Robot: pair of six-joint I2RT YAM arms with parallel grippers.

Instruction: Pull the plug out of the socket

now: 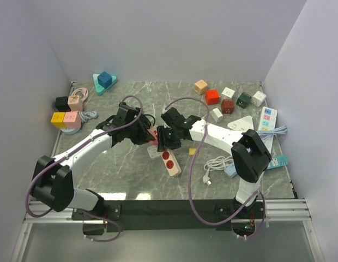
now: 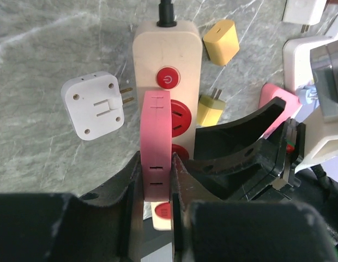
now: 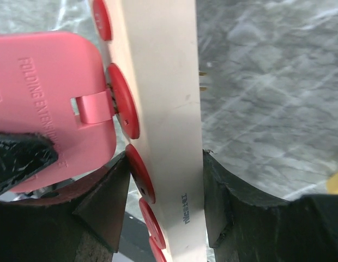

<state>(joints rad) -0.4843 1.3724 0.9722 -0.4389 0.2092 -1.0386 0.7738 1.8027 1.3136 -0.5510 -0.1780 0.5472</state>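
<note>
A cream power strip (image 1: pixel 170 161) with red sockets is held up over mid-table. A flat pink plug (image 1: pixel 154 135) stands on it. My left gripper (image 1: pixel 149 135) is shut on the pink plug (image 2: pixel 156 139), with a finger on each flat side. The left gripper (image 2: pixel 157 164) holds it edge-on over the strip (image 2: pixel 168 60). My right gripper (image 1: pixel 168 143) is shut across the strip. In the right wrist view the gripper (image 3: pixel 164 164) clamps the strip (image 3: pixel 163 98) by its sides. There the plug (image 3: pixel 43 98) has its folding tab against a red socket (image 3: pixel 122 103).
A white adapter (image 2: pixel 95 105) and two yellow adapters (image 2: pixel 222 42) lie beside the strip. Several cube adapters (image 1: pixel 212 96) sit at the back right. White power strips (image 1: pixel 267 120) and a coiled cable (image 1: pixel 215 164) lie at the right. Coloured blocks (image 1: pixel 65 117) sit at the left.
</note>
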